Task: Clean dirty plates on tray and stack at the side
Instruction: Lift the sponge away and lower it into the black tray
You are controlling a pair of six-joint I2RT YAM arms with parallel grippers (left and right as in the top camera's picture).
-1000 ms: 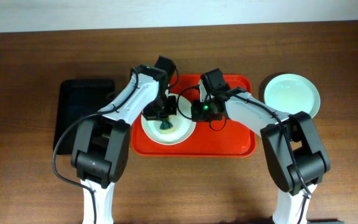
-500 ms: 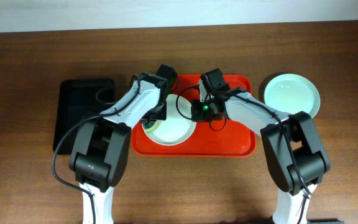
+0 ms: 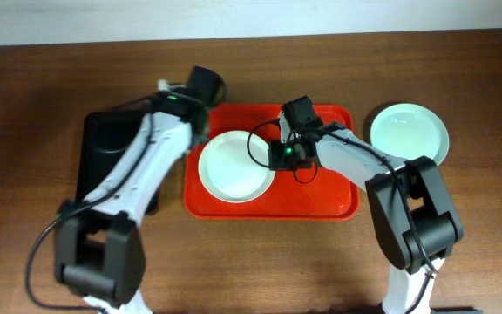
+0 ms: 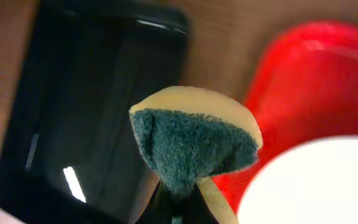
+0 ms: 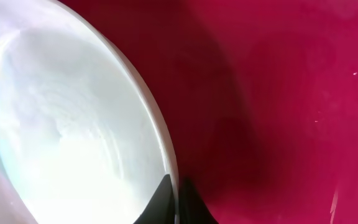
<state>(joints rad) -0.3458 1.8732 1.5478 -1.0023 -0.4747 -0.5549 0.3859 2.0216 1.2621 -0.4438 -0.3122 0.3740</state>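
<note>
Brown wooden worktop (image 3: 460, 244) carried the red tray (image 3: 321, 196) at its middle, with a narrower black tray (image 3: 103, 148) just beside it on the left. One white plate (image 3: 234, 170) lay flat in the left part of the red tray, and no smear showed on it. A mint-green plate (image 3: 410, 133) sat off the tray on the bare wood to the right, near the tray's far right corner.

The left end effector (image 4: 176, 208) was clamped on a sponge (image 4: 191, 140), yellow with a dark green scouring face. It hung above the strip between the black tray and the red one, apart from the white plate.

The right end effector (image 5: 173, 199) was down on the tray, its fingers drawn narrow and pinching the white plate's right rim.
</note>
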